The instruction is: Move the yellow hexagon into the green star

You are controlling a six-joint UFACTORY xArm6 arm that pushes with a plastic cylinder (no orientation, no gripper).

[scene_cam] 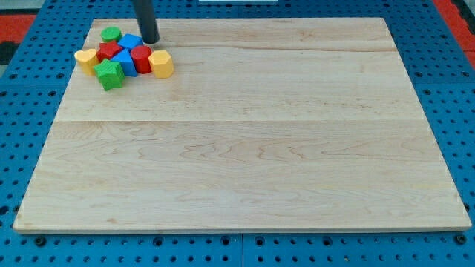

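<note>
The yellow hexagon (161, 64) sits at the right end of a tight cluster of blocks near the board's top left. The green star (110, 74) is at the cluster's lower left, with a blue block (125, 62) and a red block (140, 58) between it and the hexagon. My tip (150, 41) rests on the board just above the cluster, above the red block and slightly up and left of the yellow hexagon.
The cluster also holds a green round block (111, 34), a second blue block (131, 41), a second red block (108, 51) and a yellow block (86, 59) at its left end. All lie on the wooden board (245, 133), close to its top-left corner.
</note>
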